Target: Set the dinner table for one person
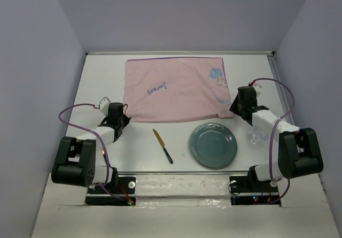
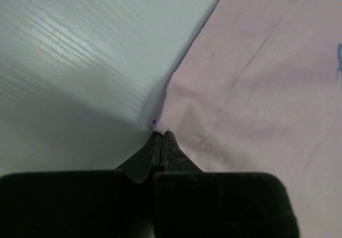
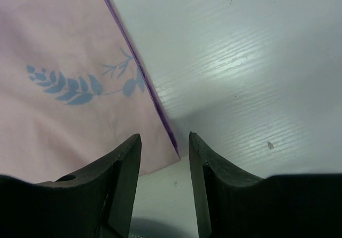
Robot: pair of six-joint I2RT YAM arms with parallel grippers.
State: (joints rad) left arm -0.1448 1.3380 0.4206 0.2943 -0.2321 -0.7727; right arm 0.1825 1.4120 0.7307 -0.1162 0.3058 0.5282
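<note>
Presently the left pincer (image 2: 162,137) is clenching the near-left corner of the soft, light cloth (image 2: 256,88) lying far-centre on the rigid bench (image 2: 69,51), while the right pincer (image 3: 164,147) is standing released astride the near-right corner, judged the matching hold.

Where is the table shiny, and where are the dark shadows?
Right wrist view: streaky glare on the dinner table beside the pink cloth. Left wrist view: glare at top left, a soft dark shadow by the left hand. Top view: soft, even light, no strong glare.
</note>
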